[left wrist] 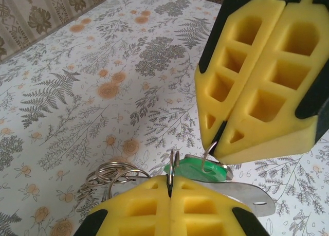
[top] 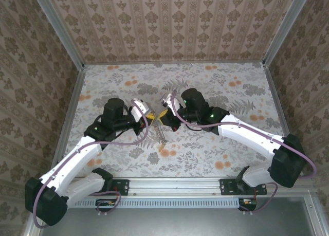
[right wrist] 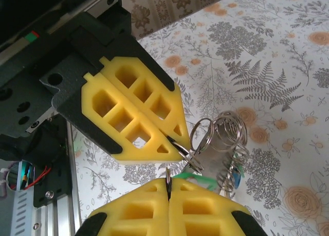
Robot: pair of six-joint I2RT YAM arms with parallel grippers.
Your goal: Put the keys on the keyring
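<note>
A floral-papered table point(top: 231, 143) is enclosed by patterned walls point(top: 169, 25). At its middle, the left gripper point(left wrist: 169, 182) and right gripper point(right wrist: 168, 183) are each clamped tight on thin wire, seemingly the one keyring point(left wrist: 173, 161). One green-headed key point(left wrist: 198, 170) is seen between them; several loops point(left wrist: 110, 173) are bunched alongside.

Bright, even, diffuse light from above; the arms point(top: 82, 153) cast only faint, soft shadows on the floral table point(top: 226, 143). The top external view is sharp, its walls point(top: 169, 20) splaying outward toward the corners. In both wrist views each camera's own yellow fingers point(left wrist: 144, 207) at the bottom edge look slightly soft, the table pattern crisper; a metal key blade point(left wrist: 252, 197) carries a pale glint
</note>
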